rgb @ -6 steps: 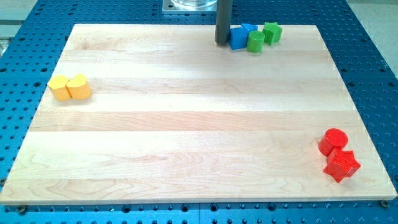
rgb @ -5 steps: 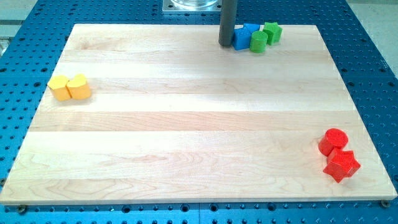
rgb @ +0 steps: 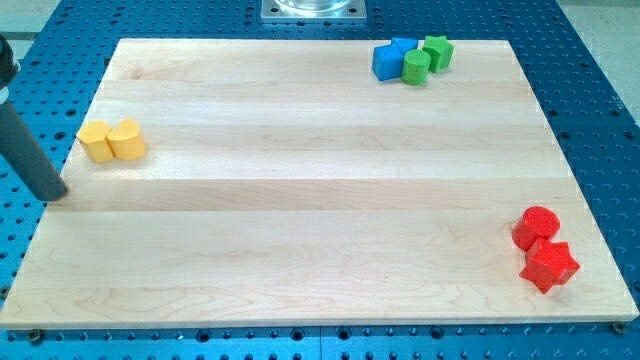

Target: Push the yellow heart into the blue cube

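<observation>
My tip [rgb: 55,196] was parked lower-left of the yellow heart [rgb: 127,139], with the blue cube [rgb: 385,62] way off up-right of it. No claw was fitted, so nothing was gripped.

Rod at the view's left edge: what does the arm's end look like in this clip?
A plain, straight, dark grey cylindrical rod, matte and unmarked, with no cables or labels showing. It is cut off by the view's left edge; my tip is its blunt, flat lower end. Most of the rest of the arm is out of view.

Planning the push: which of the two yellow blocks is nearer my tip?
The left yellow block; it lies closer to my tip than the yellow heart touching it.
</observation>
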Tool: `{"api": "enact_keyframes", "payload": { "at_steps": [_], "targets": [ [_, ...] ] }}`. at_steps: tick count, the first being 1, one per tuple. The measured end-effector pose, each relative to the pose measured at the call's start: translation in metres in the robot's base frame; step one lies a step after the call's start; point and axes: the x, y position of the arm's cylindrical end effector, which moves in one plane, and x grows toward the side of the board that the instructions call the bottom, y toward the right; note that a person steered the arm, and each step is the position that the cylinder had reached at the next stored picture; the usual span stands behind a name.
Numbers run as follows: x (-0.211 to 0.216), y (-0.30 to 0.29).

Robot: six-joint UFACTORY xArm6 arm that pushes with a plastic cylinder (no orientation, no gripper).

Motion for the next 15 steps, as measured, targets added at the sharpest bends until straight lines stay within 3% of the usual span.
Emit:
{"api": "enact_keyframes", "payload": {
  "at_steps": [2, 5, 7, 8, 11, 13, 14, 15],
  "targets": [
    [-0.050, 0.030],
    [-0.083, 0.157],
    [-0.104, 0.132],
    [-0.123, 0.171],
    [-0.114, 0.323],
    [-0.042, 0.329],
    [-0.053, 0.345],
    [-0.102, 0.374]
  ]
}}
